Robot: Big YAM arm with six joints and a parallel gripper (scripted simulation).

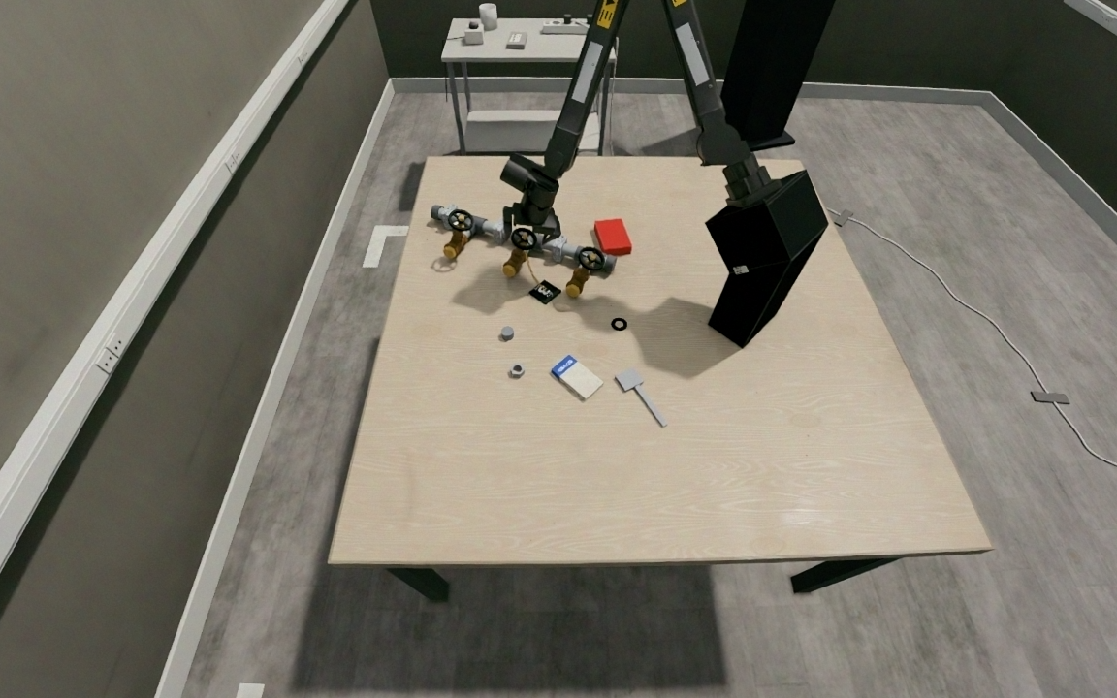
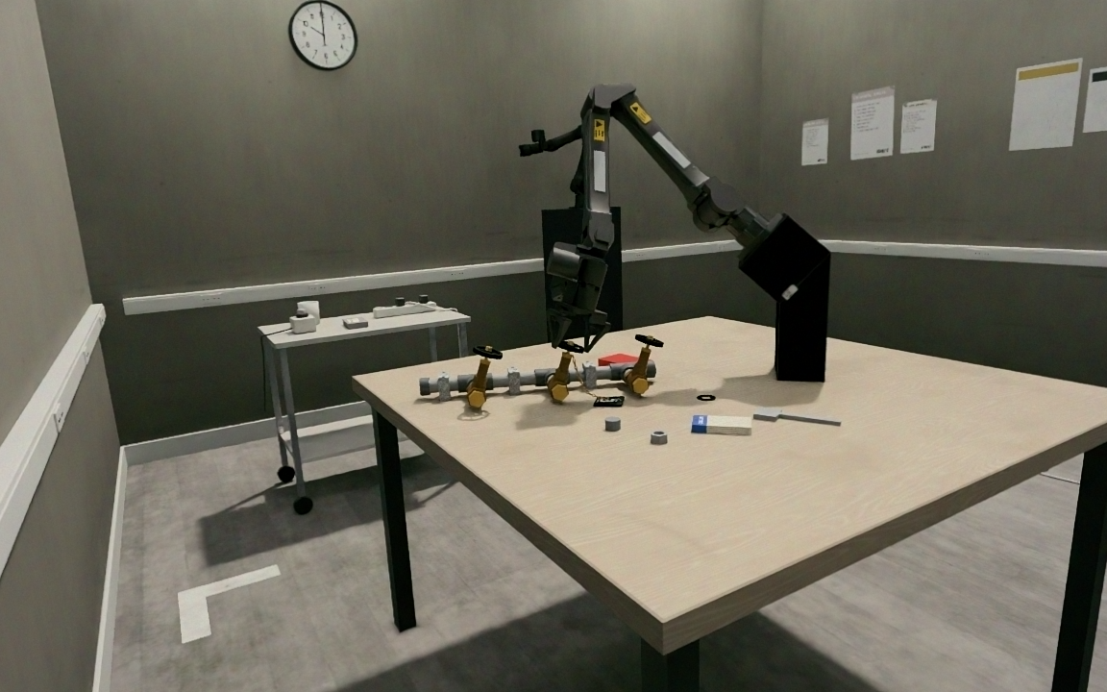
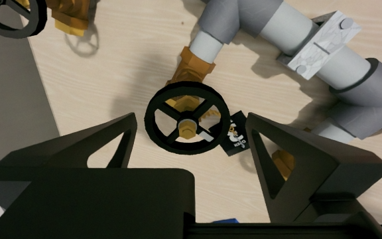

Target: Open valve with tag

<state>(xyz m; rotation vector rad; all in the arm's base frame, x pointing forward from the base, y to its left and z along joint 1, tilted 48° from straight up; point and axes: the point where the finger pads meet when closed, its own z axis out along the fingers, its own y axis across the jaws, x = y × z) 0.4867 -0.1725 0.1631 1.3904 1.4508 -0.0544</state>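
A grey pipe manifold (image 1: 493, 230) with three brass valves lies at the table's far left. Each valve has a black handwheel: left (image 1: 459, 217), middle (image 1: 523, 237), right (image 1: 590, 257). A black tag (image 1: 544, 291) lies on the table by the middle valve; the wrist view shows it (image 3: 235, 137) just beside the middle handwheel (image 3: 187, 117). My gripper (image 3: 191, 119) is open and hangs just above the middle handwheel, one finger on each side, not touching it. In the side view the gripper (image 2: 576, 331) points straight down.
A red block (image 1: 612, 235) lies behind the manifold. A black washer (image 1: 617, 328), a grey cap (image 1: 506, 332), a nut (image 1: 515, 370), a blue-and-white box (image 1: 575, 375) and a grey paddle (image 1: 641, 392) lie mid-table. The black arm base (image 1: 762, 256) stands at the right.
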